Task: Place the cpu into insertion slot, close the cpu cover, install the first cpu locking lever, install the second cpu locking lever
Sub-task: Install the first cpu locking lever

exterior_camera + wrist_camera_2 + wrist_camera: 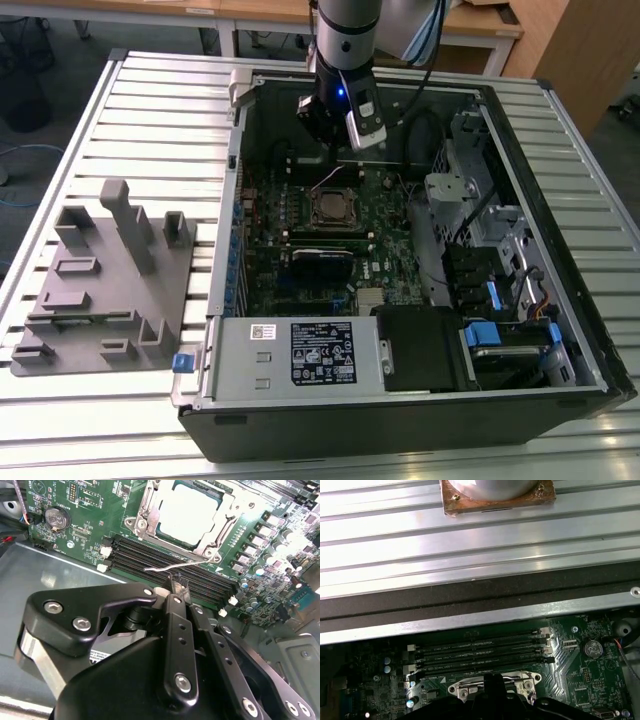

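tool [176,586]: the two black fingers meet at the tips and look closed together. nothing is between them that i can see.
tool position: in the exterior view the tool [335,150] hangs inside the open computer case [400,420], over the far part of the green board [390,250], just behind the socket.
cpu [189,507]: it lies flat in the socket with the grey metal top up. in the exterior view the cpu [330,208] is near the middle of the board.
cover [148,507]: the silver frame is down around the cpu, and the chip shows through its square window.
first lever [162,568]: a thin silver rod, free and raised over the black memory slots [145,555]. the tool tips are just beside it; if they touch it, i cannot tell. in the exterior view the lever [326,181] stands up between the tool and the socket.
second lever [223,530]: a thin rod low along one side of the cover; locked or not, i cannot tell.
coin battery [55,517]: on the board, well apart from the socket.
first wrist view: the memory slots [480,652] lie between the case wall and the socket, and the tool [492,682] is in front of the socket.
table [130,120]: ribbed metal, it carries the case.
grey tray [100,290]: on the table, on the exterior view's left of the case.
silver box with a white label [250,360]: in the near part of the case.
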Motion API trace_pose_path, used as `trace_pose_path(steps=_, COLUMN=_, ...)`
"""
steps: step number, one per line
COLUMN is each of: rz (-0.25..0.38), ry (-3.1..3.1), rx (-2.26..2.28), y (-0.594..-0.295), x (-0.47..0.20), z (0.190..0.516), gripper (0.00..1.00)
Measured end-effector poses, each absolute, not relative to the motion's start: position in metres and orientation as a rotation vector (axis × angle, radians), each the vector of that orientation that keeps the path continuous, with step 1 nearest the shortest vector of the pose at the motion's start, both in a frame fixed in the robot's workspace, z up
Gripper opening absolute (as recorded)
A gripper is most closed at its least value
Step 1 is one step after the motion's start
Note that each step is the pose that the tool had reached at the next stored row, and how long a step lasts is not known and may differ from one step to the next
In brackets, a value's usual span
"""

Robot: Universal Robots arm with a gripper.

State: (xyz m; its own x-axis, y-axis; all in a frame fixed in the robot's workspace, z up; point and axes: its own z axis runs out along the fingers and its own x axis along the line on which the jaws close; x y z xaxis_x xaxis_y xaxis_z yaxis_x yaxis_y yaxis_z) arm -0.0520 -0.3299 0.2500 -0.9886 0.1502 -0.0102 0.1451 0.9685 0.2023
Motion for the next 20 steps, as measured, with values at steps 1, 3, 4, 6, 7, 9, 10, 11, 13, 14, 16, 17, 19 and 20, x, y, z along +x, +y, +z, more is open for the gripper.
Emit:
trace_pose_path(steps=1, rz=0.315, ry=3.092, rx=0.232, y=-0.3299, x=-0.052, z=0.25, gripper=0.1)
trace_pose_path(steps=3, rz=0.315, ry=3.095, rx=0.233, y=-0.3299, x=-0.052, z=0.25, gripper=0.1)
trace_pose_path(steps=4, rz=0.315, ry=3.097, rx=0.233, y=-0.3299, x=-0.052, z=0.25, gripper=0.1)
trace_pose_path(steps=6, rz=0.315, ry=3.1, rx=0.234, y=-0.3299, x=-0.052, z=0.25, gripper=0.1)
trace_pose_path(steps=7, rz=0.315, ry=3.1, rx=0.234, y=-0.3299, x=-0.052, z=0.25, gripper=0.1)
trace_pose_path(steps=9, rz=0.315, ry=3.1, rx=0.234, y=-0.3299, x=-0.052, z=0.2494, gripper=0.1)
trace_pose_path(steps=10, rz=0.315, ry=3.1, rx=0.234, y=-0.3299, x=-0.052, z=0.2489, gripper=0.1)
trace_pose_path(steps=11, rz=0.315, ry=3.1, rx=0.234, y=-0.3299, x=-0.052, z=0.2486, gripper=0.1)
trace_pose_path(steps=13, rz=0.314, ry=3.1, rx=0.234, y=-0.33, x=-0.052, z=0.2483, gripper=0.1)
trace_pose_path(steps=14, rz=0.315, ry=3.1, rx=0.234, y=-0.33, x=-0.052, z=0.2481, gripper=0.1)
trace_pose_path(steps=16, rz=0.317, ry=3.1, rx=0.234, y=-0.3297, x=-0.0519, z=0.2477, gripper=0.1)
trace_pose_path(steps=17, rz=0.317, ry=3.1, rx=0.234, y=-0.3296, x=-0.0519, z=0.2477, gripper=0.1)
trace_pose_path(steps=19, rz=0.317, ry=3.1, rx=0.234, y=-0.3296, x=-0.052, z=0.2477, gripper=0.1)
trace_pose_path(steps=20, rz=0.317, ry=3.1, rx=0.234, y=-0.3296, x=-0.052, z=0.2477, gripper=0.1)
